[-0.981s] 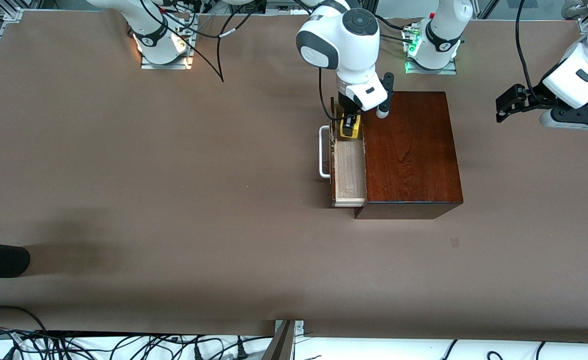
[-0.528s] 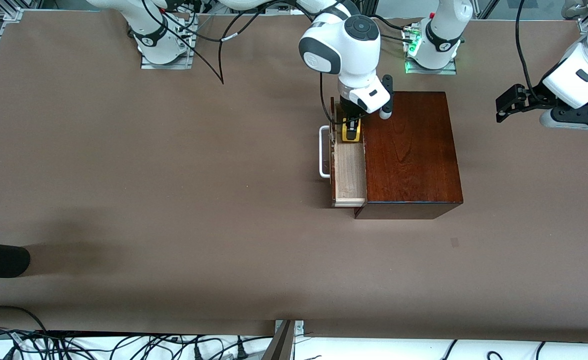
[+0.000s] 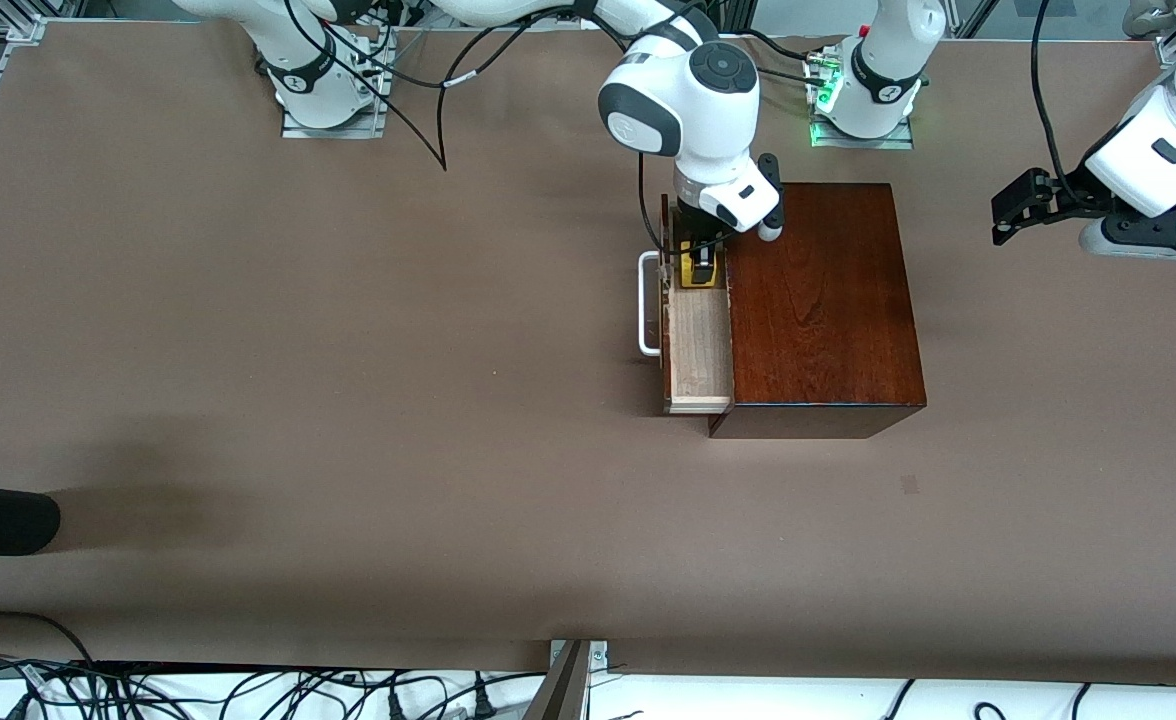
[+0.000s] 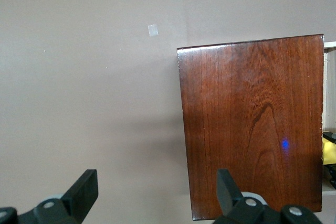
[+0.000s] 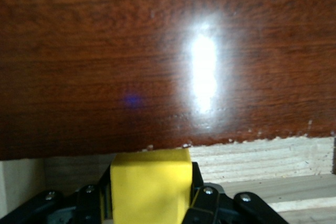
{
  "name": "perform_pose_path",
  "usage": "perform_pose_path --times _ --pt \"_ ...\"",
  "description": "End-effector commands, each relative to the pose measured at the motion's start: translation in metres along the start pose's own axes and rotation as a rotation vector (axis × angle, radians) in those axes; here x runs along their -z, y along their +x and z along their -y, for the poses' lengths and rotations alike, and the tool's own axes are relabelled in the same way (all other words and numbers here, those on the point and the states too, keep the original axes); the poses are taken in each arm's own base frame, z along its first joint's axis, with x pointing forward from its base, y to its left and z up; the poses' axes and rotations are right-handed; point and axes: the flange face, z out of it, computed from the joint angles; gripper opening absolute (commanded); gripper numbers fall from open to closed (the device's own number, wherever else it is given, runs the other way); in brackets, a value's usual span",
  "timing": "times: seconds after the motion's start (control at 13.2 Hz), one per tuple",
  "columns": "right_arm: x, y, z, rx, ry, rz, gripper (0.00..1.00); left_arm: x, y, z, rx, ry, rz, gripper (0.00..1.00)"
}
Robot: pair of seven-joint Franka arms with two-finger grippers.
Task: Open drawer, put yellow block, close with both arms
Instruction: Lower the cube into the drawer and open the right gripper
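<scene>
1. Front view: the right gripper point(image 3: 702, 262) is down in the open drawer point(image 3: 698, 345), at the end of the tray farthest from the camera, its fingers clamped on the yellow block point(image 3: 699, 270). I'd say the step in hand is the drop. To do it well, let the block sit on the tray floor before the fingers part, then lift straight up, since the drawer front is on one side and the edge of the mahogany box point(image 3: 823, 300) is on the other. The white handle point(image 3: 647, 305) sticks out toward the right arm's end of the table. The left gripper point(image 3: 1023, 208) waits over bare table toward the left arm's end, well apart from the box.

2. Left wrist view: the left gripper point(image 4: 157, 195) has its fingers spread wide with nothing between them. Below it is the glossy box top point(image 4: 252, 124), and a sliver of the yellow block point(image 4: 329, 153) shows at the box's edge.

3. Right wrist view: close in now. The yellow block point(image 5: 150, 184) is a bright, clean-edged cube pinched between the black fingers point(image 5: 207, 198), its faces flat and matte. Just beside it is the pale raw-wood tray point(image 5: 273, 156), with the dark polished wood point(image 5: 157, 61) above throwing back a hard glare. I can't tell whether the block's underside touches the tray yet.
</scene>
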Motion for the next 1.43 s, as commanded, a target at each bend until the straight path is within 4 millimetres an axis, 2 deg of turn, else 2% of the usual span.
perform_pose_path --times 0.0,0.08,0.45,0.53,0.6,0.91,0.98,1.13,1.36 --pt "0.0 -0.003 -0.006 0.041 0.0 0.03 0.0 0.005 -0.004 -0.002 -0.006 -0.004 0.0 1.0" --pt "-0.001 -0.008 -0.011 0.055 0.006 0.039 0.0 0.005 -0.004 -0.002 -0.008 -0.004 0.0 1.0" --pt "-0.005 -0.007 -0.009 0.053 0.01 0.04 0.0 0.005 -0.004 -0.002 -0.008 -0.004 0.0 1.0" --pt "-0.006 -0.007 -0.009 0.048 0.009 0.037 0.8 0.006 -0.004 -0.002 -0.006 -0.004 -0.001 1.0" --pt "-0.008 -0.006 -0.009 0.047 0.01 0.033 1.0 0.006 -0.004 -0.002 -0.006 -0.004 -0.001 1.0" --pt "0.002 -0.004 -0.009 0.022 0.011 0.02 1.0 0.007 -0.004 -0.007 -0.015 -0.003 -0.003 1.0" --pt "0.017 -0.005 -0.012 0.004 0.012 0.001 1.0 0.007 -0.004 -0.007 -0.015 -0.003 -0.003 1.0" --pt "0.061 -0.009 -0.027 -0.039 -0.008 -0.047 1.0 0.007 -0.004 -0.007 -0.014 -0.003 -0.003 1.0" --pt "0.129 -0.034 -0.063 -0.101 -0.06 -0.107 1.0 0.007 -0.004 -0.007 -0.014 -0.003 -0.003 1.0"
